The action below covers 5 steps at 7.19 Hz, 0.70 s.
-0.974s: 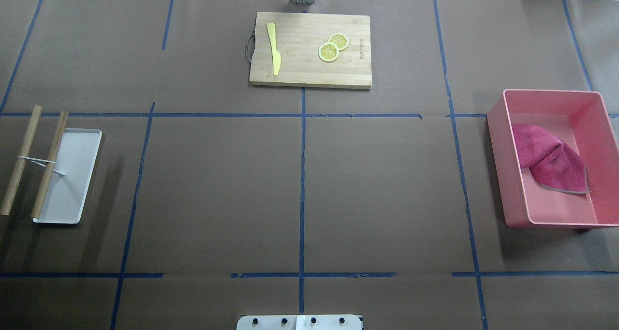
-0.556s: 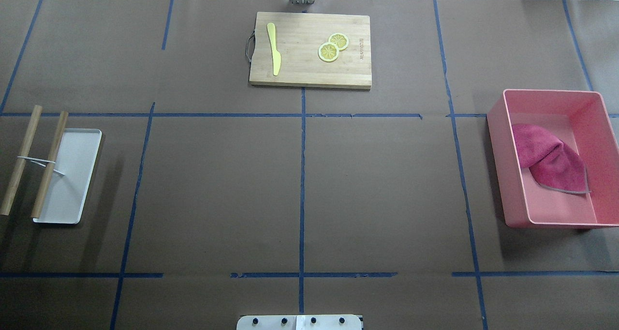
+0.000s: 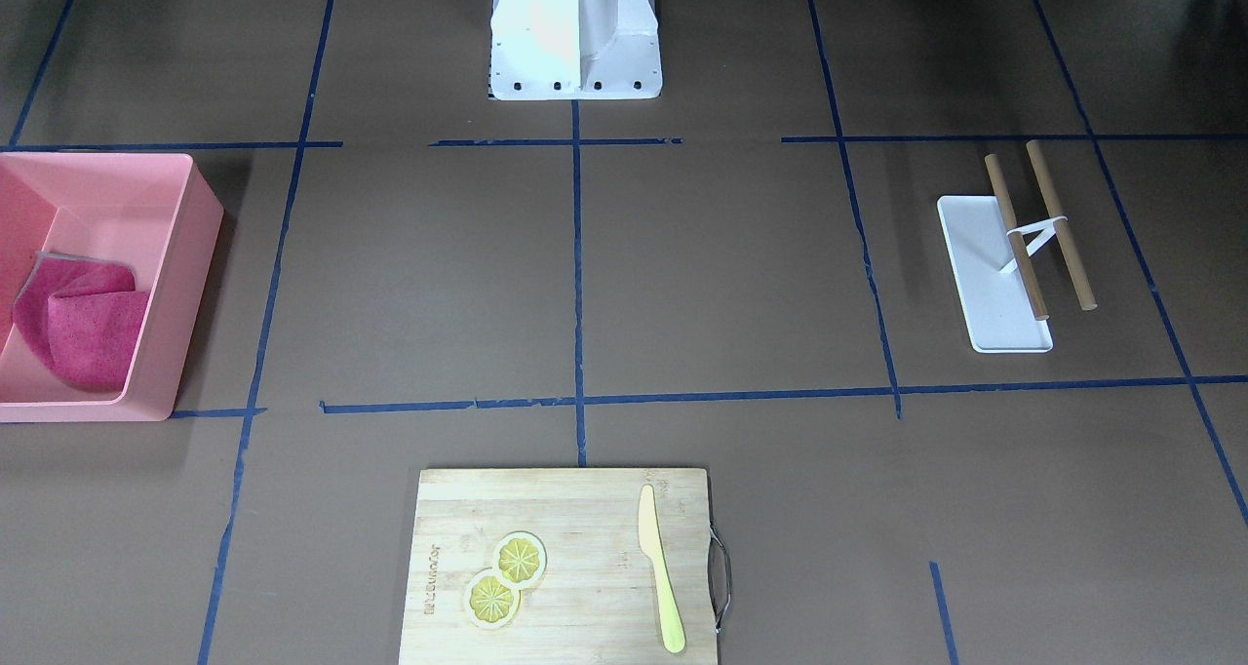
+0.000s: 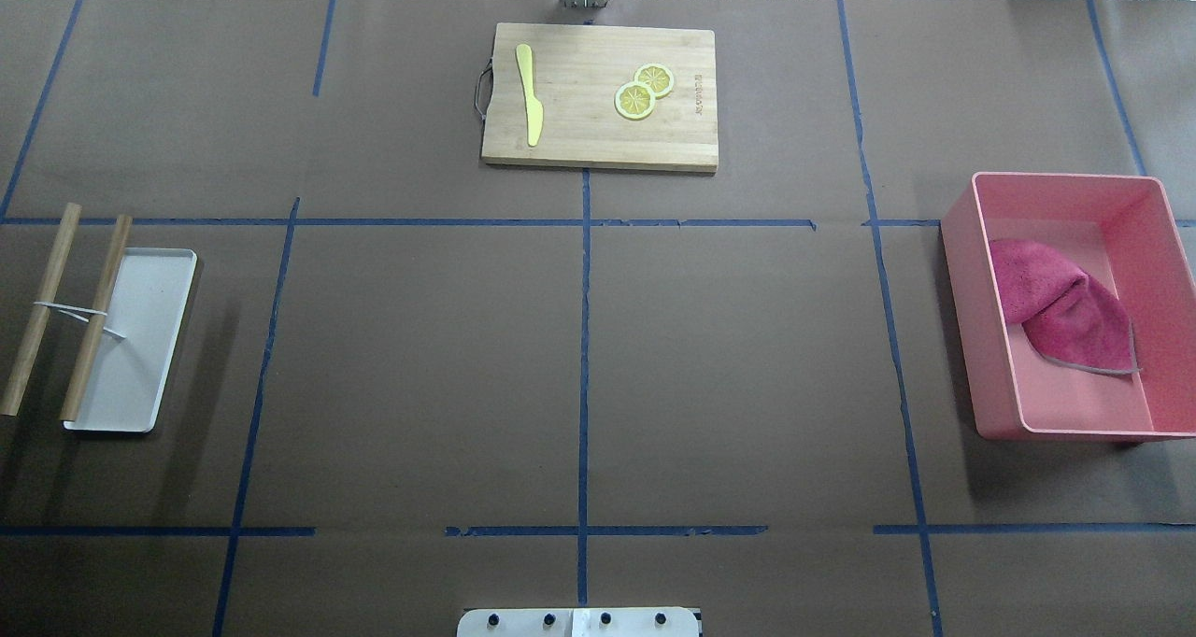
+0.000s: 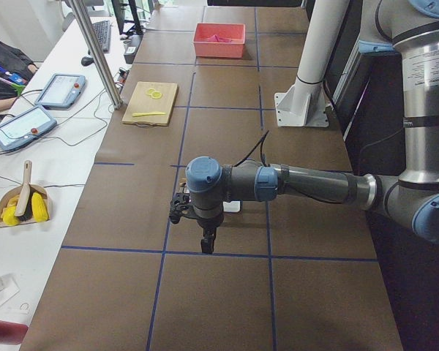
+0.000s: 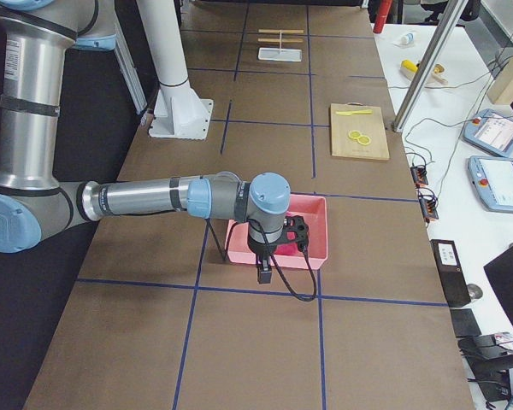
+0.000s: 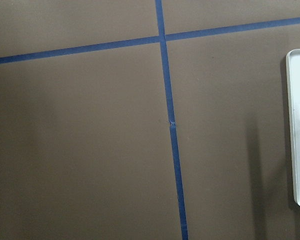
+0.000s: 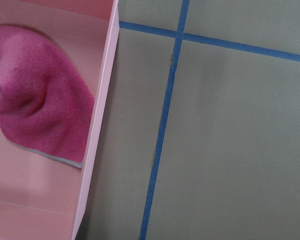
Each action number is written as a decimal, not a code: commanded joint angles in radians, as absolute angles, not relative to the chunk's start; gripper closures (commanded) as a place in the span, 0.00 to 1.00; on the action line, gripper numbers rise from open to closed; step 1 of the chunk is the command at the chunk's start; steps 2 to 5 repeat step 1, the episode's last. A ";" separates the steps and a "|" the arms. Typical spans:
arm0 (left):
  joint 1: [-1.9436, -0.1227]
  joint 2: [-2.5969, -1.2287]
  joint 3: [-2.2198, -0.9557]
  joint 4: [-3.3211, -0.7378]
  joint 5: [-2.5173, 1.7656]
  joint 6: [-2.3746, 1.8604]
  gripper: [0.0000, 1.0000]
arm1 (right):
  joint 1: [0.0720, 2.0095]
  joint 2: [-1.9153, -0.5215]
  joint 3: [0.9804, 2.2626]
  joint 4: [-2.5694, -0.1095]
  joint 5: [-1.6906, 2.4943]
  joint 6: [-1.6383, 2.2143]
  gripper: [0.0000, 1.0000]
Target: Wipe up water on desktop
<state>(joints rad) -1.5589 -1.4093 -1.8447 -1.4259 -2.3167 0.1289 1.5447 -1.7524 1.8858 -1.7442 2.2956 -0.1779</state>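
Note:
The desktop (image 4: pixel 420 366) is a matte brown surface crossed by dark-blue tape lines; I see no water on it. A magenta cloth (image 4: pixel 1056 310) lies crumpled in a pink bin (image 4: pixel 962 273) at the right edge, and it also shows in the right wrist view (image 8: pixel 35 110). My left gripper (image 5: pixel 205 245) hangs over the table's left end near a white tray (image 4: pixel 140 338). My right gripper (image 6: pixel 263 275) hangs just beside the pink bin (image 6: pixel 312 231). Both show only in the side views, so I cannot tell whether they are open or shut.
A bamboo cutting board (image 4: pixel 598 123) with a yellow knife (image 4: pixel 530 95) and two lemon slices (image 4: pixel 645 91) sits at the far middle. Two wooden sticks (image 4: pixel 42 310) are held up above the white tray by a white stand. The robot base (image 3: pixel 575 31) stands at the near edge.

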 commanded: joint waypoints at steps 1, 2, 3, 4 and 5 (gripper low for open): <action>-1.559 -1.408 -1.844 -1.424 -2.318 0.127 0.00 | 1.545 -1.752 1.884 -1.738 2.295 -0.178 0.00; -1.559 -1.408 -1.844 -1.424 -2.318 0.127 0.00 | 1.545 -1.752 1.884 -1.738 2.295 -0.178 0.00; -1.559 -1.408 -1.844 -1.424 -2.318 0.127 0.00 | 1.545 -1.752 1.884 -1.738 2.295 -0.178 0.00; -1.559 -1.408 -1.844 -1.424 -2.318 0.127 0.00 | 1.545 -1.752 1.884 -1.738 2.295 -0.178 0.00; -1.559 -1.408 -1.844 -1.424 -2.318 0.127 0.00 | 1.545 -1.752 1.884 -1.738 2.295 -0.178 0.00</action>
